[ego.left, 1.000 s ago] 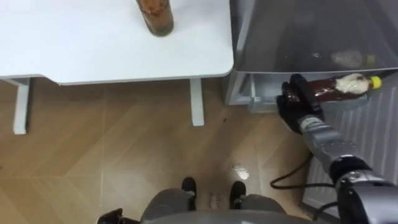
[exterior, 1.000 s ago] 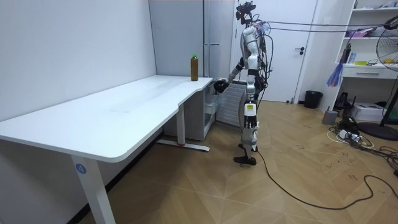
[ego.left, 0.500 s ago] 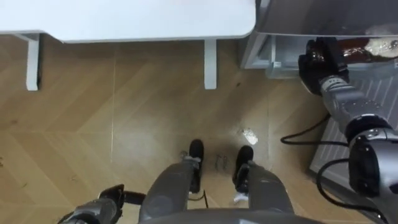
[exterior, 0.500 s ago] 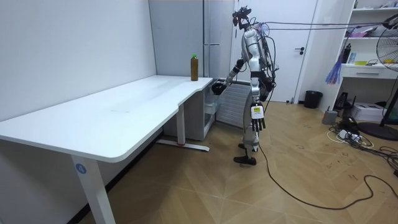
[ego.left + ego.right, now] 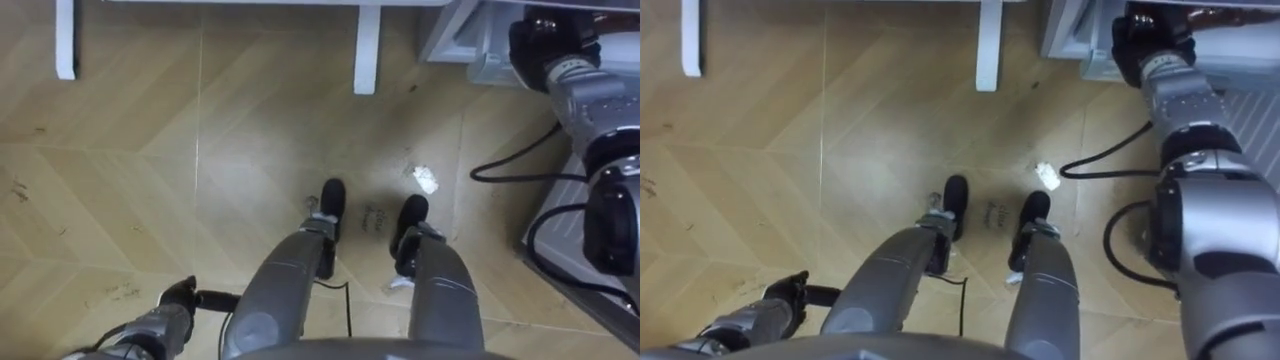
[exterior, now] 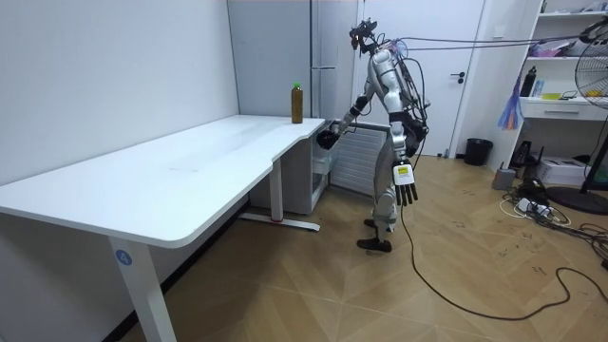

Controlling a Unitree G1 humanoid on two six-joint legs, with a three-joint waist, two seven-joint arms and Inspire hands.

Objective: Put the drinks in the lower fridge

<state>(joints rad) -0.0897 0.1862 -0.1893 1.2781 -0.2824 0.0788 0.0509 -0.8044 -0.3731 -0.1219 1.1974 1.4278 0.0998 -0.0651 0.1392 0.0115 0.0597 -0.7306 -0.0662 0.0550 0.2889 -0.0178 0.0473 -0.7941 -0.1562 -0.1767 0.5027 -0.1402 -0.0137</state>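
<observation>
My right hand (image 5: 545,35) reaches out at the open lower fridge compartment (image 5: 478,45), its dark fingers curled. A brown strip of the bottle (image 5: 1230,18) it holds shows beside it at the top edge. In the room view this hand (image 6: 326,140) sits low in front of the grey fridge (image 6: 328,57). A second brown bottle with a green cap (image 6: 296,103) stands on the white table's (image 6: 190,161) far corner. My left hand (image 6: 406,190) hangs behind my hip with straight fingers and shows at the lower left (image 5: 175,300).
I stand on wood floor beside the table's end, in front of the fridge. A white table leg (image 5: 368,50) rises just left of the compartment. The ribbed inside of the open fridge door (image 5: 585,235) is at my right. A white scrap (image 5: 425,180) lies by my feet.
The head camera has tipped down to my legs and the floor. My left arm has swung back behind me. The right hand has sunk a little toward the lower compartment.
</observation>
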